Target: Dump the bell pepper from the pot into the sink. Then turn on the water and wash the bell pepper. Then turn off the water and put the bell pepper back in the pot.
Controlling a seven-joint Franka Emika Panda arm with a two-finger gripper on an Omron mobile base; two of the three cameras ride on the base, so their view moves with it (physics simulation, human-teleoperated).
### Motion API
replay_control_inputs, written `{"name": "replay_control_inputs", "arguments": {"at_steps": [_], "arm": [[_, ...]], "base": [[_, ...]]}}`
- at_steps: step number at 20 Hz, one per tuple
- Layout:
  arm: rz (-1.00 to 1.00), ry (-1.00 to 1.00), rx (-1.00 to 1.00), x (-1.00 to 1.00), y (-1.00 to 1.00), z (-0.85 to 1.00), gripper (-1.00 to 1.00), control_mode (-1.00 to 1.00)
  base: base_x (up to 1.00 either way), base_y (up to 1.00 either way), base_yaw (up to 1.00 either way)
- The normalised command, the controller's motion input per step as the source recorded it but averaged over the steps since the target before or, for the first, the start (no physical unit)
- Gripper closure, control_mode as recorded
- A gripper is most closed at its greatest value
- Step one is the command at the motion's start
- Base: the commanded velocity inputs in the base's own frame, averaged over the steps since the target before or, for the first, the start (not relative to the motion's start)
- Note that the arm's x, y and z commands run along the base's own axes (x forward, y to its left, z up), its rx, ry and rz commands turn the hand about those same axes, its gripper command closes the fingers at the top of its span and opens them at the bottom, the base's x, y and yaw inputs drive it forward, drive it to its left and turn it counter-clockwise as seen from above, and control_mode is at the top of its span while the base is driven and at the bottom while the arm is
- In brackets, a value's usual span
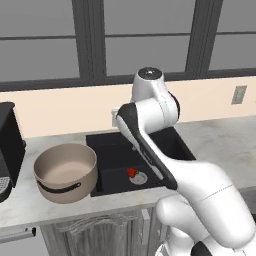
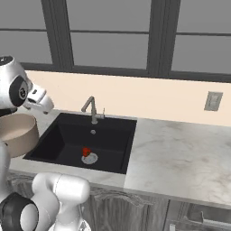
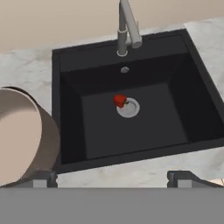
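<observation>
The bell pepper (image 3: 119,100) lies on the floor of the black sink (image 3: 70,127), touching the edge of the round silver drain (image 3: 129,108), well below and ahead of the pincer (image 3: 113,178). The pincer hangs above the near rim of the sink with its tips spread wide apart, holding nothing and touching nothing. The pot (image 1: 65,172) stands upright on the counter (image 2: 180,153) just beside the sink, its inside pale and bare. The faucet (image 2: 91,108) rises behind the sink with no stream from its spout. In the left base view the arm covers part of the sink, and the pincer's tips are barely visible at the hand view's bottom.
</observation>
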Motion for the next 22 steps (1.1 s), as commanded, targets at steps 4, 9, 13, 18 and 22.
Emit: {"name": "replay_control_inputs", "arguments": {"at_steps": [4, 9, 13, 18, 22], "arm": [[0.0, 0.0, -0.22, 0.22, 0.0, -0.49, -1.0, -1.0], [0.0, 0.03, -0.12, 0.25, 0.0, -0.31, -1.0, -1.0], [0.0, 0.08, -0.07, 0.39, -0.01, -0.34, -1.0, -1.0], [0.0, 0.11, -0.04, 0.46, -0.02, -0.55, -1.0, -1.0], [0.0, 0.09, -0.03, 0.34, -0.05, -0.66, -1.0, -1.0]], "base": [[0.0, 0.0, 0.0], [0.0, 0.0, 0.0], [0.0, 0.0, 0.0], [0.0, 0.0, 0.0], [0.0, 0.0, 0.0]]}}
